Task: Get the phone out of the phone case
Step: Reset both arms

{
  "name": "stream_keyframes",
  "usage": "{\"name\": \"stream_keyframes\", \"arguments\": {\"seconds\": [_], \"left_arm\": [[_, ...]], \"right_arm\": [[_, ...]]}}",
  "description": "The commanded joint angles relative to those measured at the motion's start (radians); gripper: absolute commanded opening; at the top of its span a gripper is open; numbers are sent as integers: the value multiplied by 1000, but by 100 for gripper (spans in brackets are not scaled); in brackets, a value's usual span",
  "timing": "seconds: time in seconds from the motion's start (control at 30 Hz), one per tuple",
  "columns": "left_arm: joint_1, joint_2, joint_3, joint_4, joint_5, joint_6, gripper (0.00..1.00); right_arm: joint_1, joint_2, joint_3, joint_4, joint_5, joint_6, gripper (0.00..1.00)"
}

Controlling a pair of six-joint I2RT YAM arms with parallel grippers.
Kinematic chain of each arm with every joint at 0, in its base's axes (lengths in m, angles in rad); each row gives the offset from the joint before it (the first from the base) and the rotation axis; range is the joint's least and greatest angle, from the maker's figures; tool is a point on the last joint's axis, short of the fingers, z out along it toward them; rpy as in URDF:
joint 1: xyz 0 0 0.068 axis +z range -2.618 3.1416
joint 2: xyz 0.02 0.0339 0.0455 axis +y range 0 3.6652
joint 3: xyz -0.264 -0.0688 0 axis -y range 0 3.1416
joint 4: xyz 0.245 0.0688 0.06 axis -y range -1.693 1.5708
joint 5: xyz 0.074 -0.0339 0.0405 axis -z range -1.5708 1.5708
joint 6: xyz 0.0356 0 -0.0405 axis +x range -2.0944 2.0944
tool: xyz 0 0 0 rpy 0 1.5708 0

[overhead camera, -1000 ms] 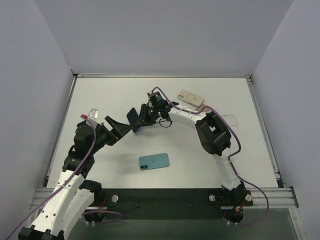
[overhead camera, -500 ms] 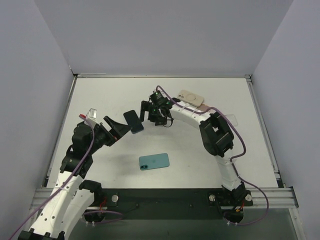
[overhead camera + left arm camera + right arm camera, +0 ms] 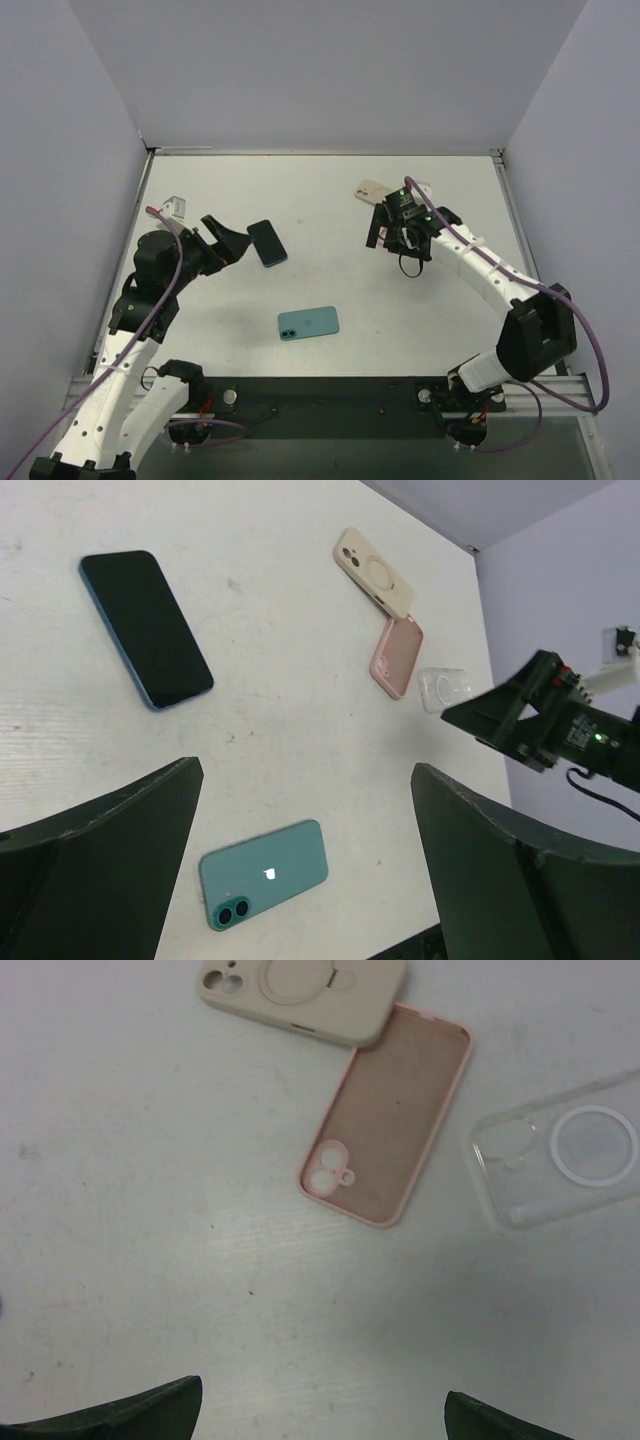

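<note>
A dark-screened phone with a blue rim (image 3: 267,243) lies flat and face up on the table, also in the left wrist view (image 3: 146,627). I cannot tell whether the rim is a case. A teal phone (image 3: 308,322) lies face down nearer the arms, also in the left wrist view (image 3: 263,872). My left gripper (image 3: 232,243) is open and empty just left of the dark phone, its fingers (image 3: 120,825) wide apart. My right gripper (image 3: 398,238) is open and empty, hovering over the empty cases at the right; its fingertips (image 3: 150,1405) show at the bottom corners.
A beige case (image 3: 305,990), an open pink case (image 3: 388,1115) and a clear case (image 3: 565,1160) lie together at the back right. In the top view the beige case (image 3: 372,189) is partly hidden by the right gripper. White walls enclose the table (image 3: 330,280).
The right gripper has let go of the dark phone and swung right to above the cases. The phone now lies flat on the table. The left gripper has drawn back slightly left.
</note>
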Motion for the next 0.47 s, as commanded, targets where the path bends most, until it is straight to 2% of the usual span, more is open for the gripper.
{"name": "stream_keyframes", "arguments": {"seconds": [0.0,0.27,0.43], "left_arm": [[9,5,66,-94,-102,146,97],[10,-12,34,-116,-124,164,97],[10,-19,11,-122,-125,163,98]], "right_arm": [[17,-136,-111,-115,77,-8,100],[17,-282,-292,-126,106,35,100],[17,-302,-301,-125,131,52,99]]}}
